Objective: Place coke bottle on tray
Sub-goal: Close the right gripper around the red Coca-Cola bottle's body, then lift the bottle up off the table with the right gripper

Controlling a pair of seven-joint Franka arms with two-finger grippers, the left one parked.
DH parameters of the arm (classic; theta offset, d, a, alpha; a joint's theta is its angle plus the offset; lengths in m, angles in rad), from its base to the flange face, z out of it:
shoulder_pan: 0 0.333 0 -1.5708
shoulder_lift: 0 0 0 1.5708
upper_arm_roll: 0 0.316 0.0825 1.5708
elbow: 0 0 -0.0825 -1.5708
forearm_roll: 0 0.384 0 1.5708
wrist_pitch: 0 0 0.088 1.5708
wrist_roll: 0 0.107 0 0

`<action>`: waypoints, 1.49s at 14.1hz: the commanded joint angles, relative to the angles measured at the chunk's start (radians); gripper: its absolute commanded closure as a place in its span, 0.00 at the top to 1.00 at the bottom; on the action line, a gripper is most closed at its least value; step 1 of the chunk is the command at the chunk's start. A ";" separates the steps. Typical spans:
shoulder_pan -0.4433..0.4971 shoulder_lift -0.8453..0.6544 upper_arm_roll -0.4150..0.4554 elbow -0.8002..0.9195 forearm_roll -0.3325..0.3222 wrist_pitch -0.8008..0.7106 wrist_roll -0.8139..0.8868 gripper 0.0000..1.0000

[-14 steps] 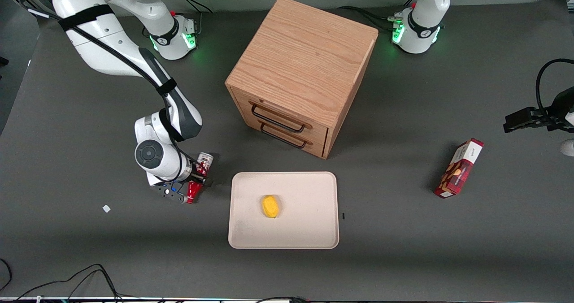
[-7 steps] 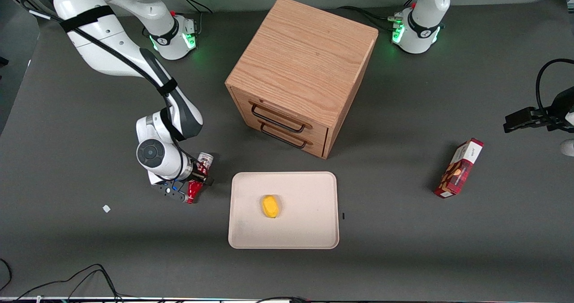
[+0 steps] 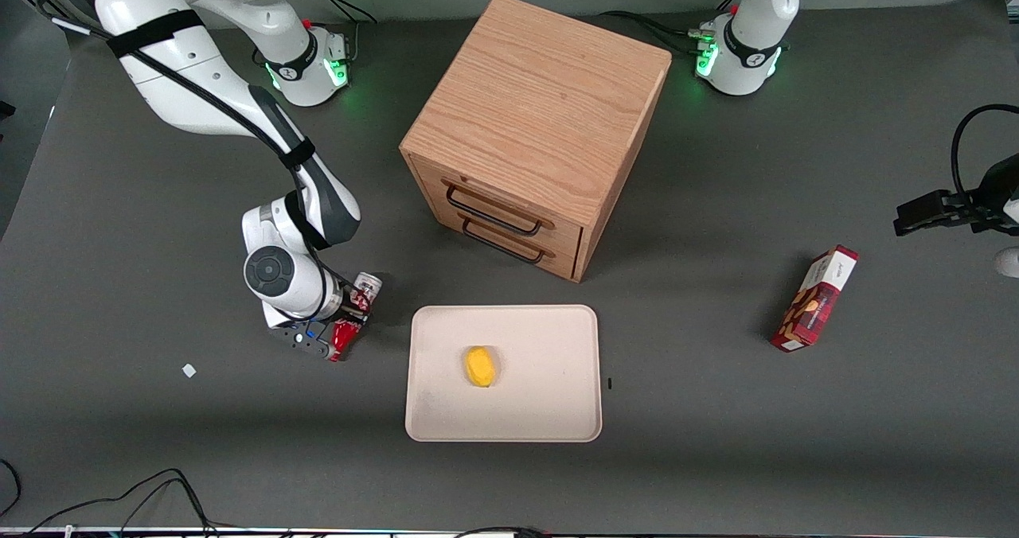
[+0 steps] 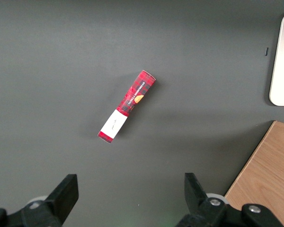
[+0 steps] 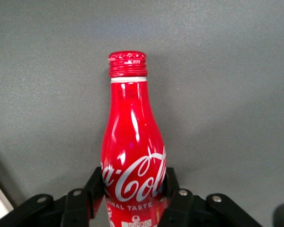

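The coke bottle (image 3: 348,333) is red with white script, a red cap and a silver base. It lies lengthwise in my right gripper (image 3: 351,316), low over the dark table. It is beside the tray, toward the working arm's end, with the cap nearer the front camera than the base. The right wrist view shows the bottle (image 5: 131,142) clamped between the two black fingers (image 5: 95,182), the gripper (image 5: 132,183) shut on its lower body. The cream-white tray (image 3: 430,419) lies flat nearer the front camera than the cabinet, apart from the bottle; its edge also shows in the left wrist view (image 4: 283,61).
A yellow item (image 3: 480,366) lies on the tray. A wooden two-drawer cabinet (image 3: 533,116) stands at the table's middle. A red snack box (image 3: 815,298) lies toward the parked arm's end, also in the left wrist view (image 4: 127,106). A small white scrap (image 3: 189,370) lies on the table.
My gripper, shut on the bottle, has shifted very slightly away from the front camera. The tray and the other objects have not moved.
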 commanded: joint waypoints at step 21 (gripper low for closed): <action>-0.040 -0.079 0.016 0.760 0.150 -0.927 -0.226 0.00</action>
